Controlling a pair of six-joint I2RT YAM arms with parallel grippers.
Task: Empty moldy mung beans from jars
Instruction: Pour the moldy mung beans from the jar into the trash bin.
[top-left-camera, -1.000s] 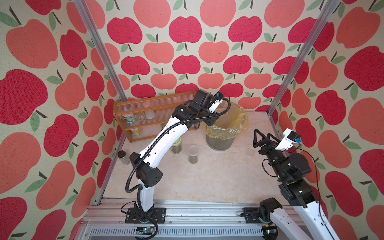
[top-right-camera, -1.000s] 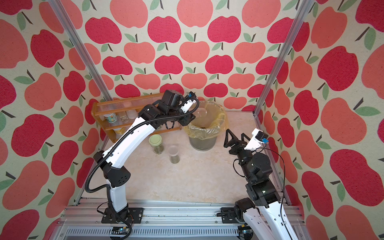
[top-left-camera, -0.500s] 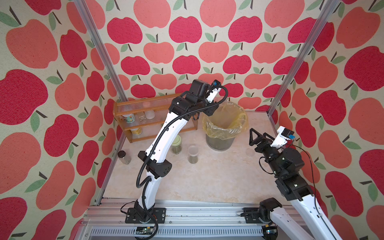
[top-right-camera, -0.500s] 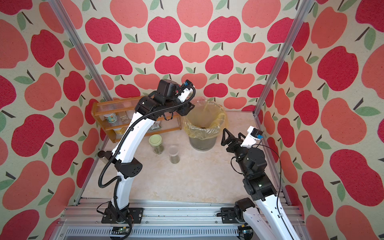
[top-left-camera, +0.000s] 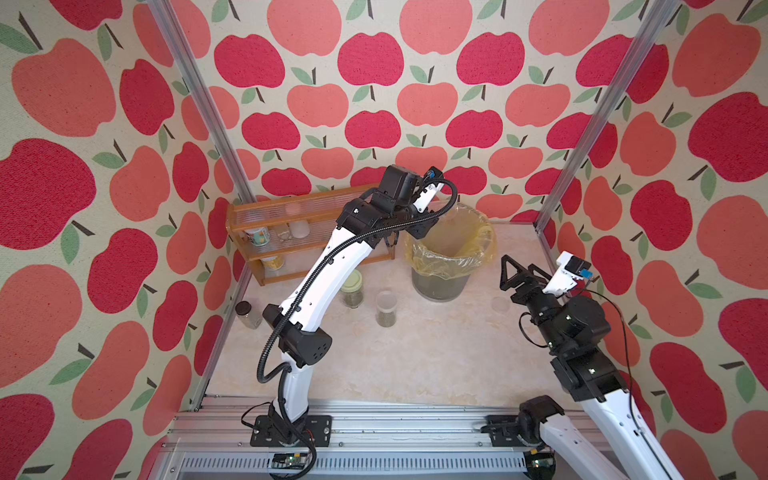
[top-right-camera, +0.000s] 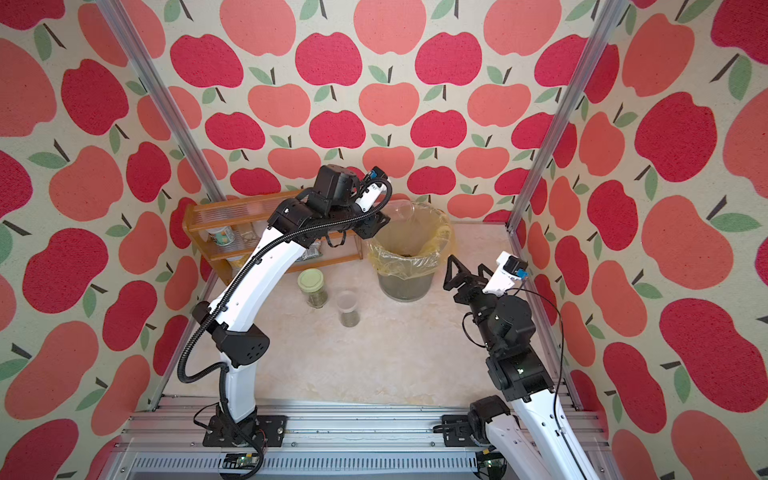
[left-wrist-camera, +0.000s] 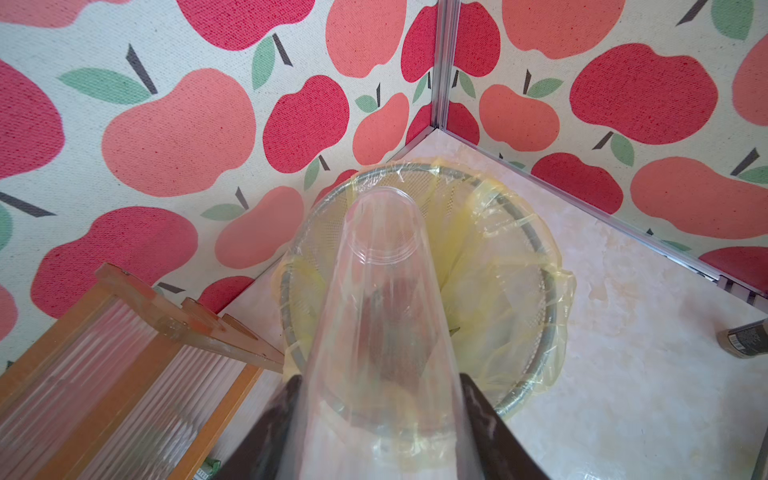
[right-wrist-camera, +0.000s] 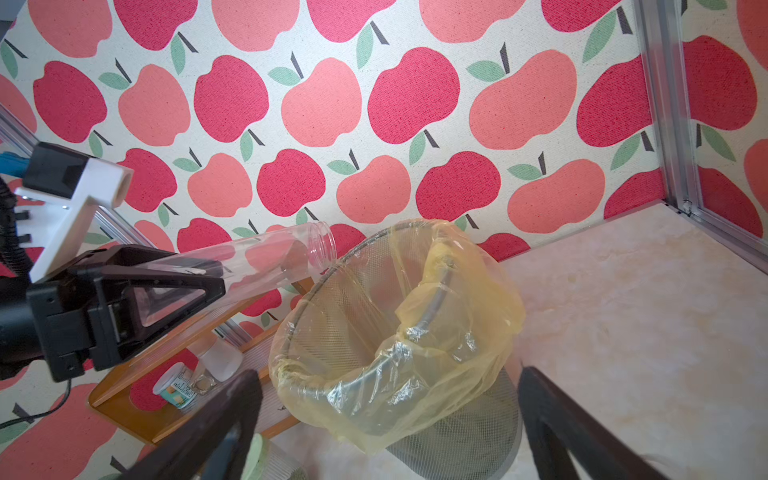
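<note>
My left gripper (left-wrist-camera: 378, 386) is shut on the tall slim jar (left-wrist-camera: 382, 291), a clear tube that looks empty. It lies nearly level, its open mouth (right-wrist-camera: 322, 245) over the back rim of the mesh bin (right-wrist-camera: 316, 291). In both top views the tube (top-right-camera: 401, 209) pokes out past the left gripper (top-right-camera: 374, 222). The lidded squat jar (top-left-camera: 352, 286) and the short cylinder jar (top-left-camera: 385, 309) stand left of the bin, each with mung beans (top-left-camera: 385, 321) inside. My right gripper (top-left-camera: 517, 270) hangs open right of the bin, holding nothing.
The bin (top-left-camera: 451, 262) has a yellow bag liner and a dark green mass at its bottom. A wooden rack (top-left-camera: 291, 208) with tubs stands against the back wall. A small dark-capped jar (top-left-camera: 248, 314) stands by the left wall. A clear lid (top-left-camera: 500, 304) lies near the right arm.
My left wrist has lifted and drawn back a little toward the rack, bringing the tube up over the bin's rim. The right arm has shifted only slightly and stays open.
</note>
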